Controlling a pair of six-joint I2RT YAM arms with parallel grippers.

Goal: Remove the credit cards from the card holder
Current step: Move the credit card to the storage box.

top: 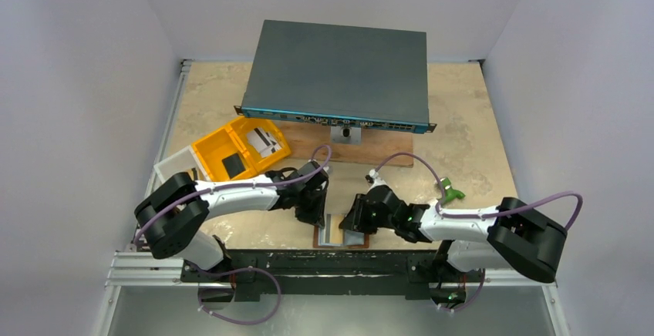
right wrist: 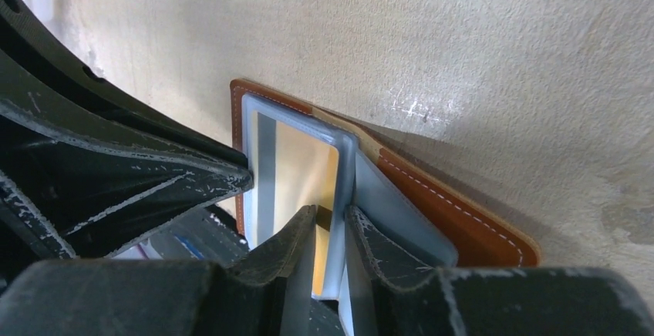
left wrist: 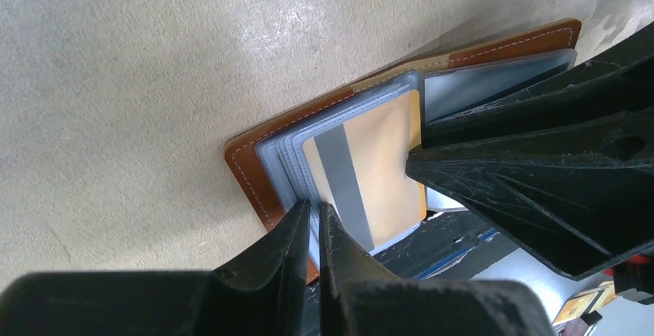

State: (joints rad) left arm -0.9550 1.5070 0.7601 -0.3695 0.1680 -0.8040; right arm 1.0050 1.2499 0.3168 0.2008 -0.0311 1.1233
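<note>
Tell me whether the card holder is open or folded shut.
Open. The card holder lies spread flat, clear pockets fanned out, a striped card showing inside.

Card holder on table near edge, tray behind, leftward

From above, the left gripper and right gripper cover part of the wallet. In the left wrist view, the card is hidden at 3 o'clock by the right gripper and at 6 o'clock by the left. Whether either gripper pinches card or pocket cannot be told. The contents of the tray are too small to read.
</note>
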